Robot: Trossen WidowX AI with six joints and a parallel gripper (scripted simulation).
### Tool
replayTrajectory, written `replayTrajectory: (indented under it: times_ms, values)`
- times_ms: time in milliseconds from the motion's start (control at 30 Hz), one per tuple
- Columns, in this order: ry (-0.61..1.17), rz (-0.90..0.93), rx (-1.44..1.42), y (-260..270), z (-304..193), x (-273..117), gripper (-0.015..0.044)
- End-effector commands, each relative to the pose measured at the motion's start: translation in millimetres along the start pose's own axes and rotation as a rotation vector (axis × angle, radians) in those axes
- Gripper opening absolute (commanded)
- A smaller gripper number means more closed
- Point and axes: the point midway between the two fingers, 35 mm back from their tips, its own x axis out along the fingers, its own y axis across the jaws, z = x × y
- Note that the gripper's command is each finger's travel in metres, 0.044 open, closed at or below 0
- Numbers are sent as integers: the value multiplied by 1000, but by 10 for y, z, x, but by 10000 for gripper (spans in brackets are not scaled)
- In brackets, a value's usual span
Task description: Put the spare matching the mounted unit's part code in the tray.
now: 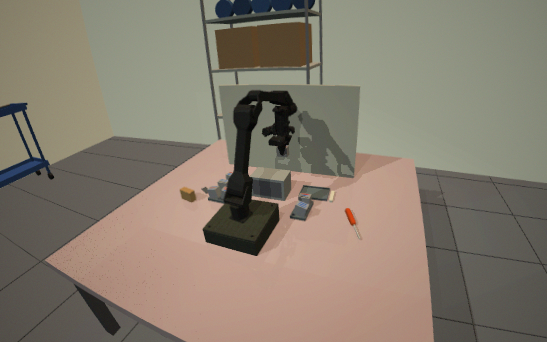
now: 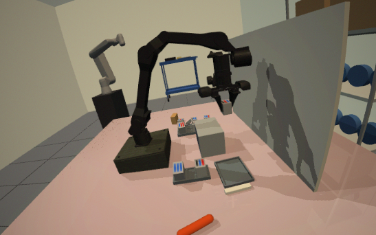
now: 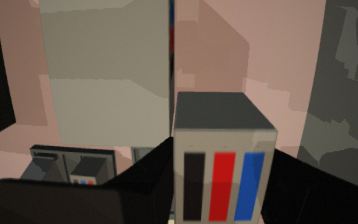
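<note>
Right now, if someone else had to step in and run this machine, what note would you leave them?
Hand: shut on a spare block with black, red and blue stripes, held in the air beside the grey panel.
Mounted unit: on the table; its back code is not readable here.
Tray: on the table, nothing in it.
Other spares sit in their racks.
Done: one spare picked up.
Left: confirm the code matches, place it in the tray, let go.

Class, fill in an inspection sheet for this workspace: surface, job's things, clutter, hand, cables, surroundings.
Surface: pink table, grey panel standing on it.
Job's things: grey mounted unit; tray holds nothing; spare striped black, red, blue; more spares in racks.
Clutter: orange screwdriver, tan block.
Hand: hand shut on the spare, raised beside the panel.
Cables: nothing seen.
Surroundings: shelving, blue cart, second grey arm.
</note>
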Motion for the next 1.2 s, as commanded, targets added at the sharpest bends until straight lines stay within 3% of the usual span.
replayTrajectory:
  times_ms: [0, 667, 1167]
  values:
    - [11, -17, 8, -19, -240, -29, 0]
    - [19, 8, -46, 324, -1498, -31, 0]
    - [19, 9, -48, 332, -1553, 57, 0]
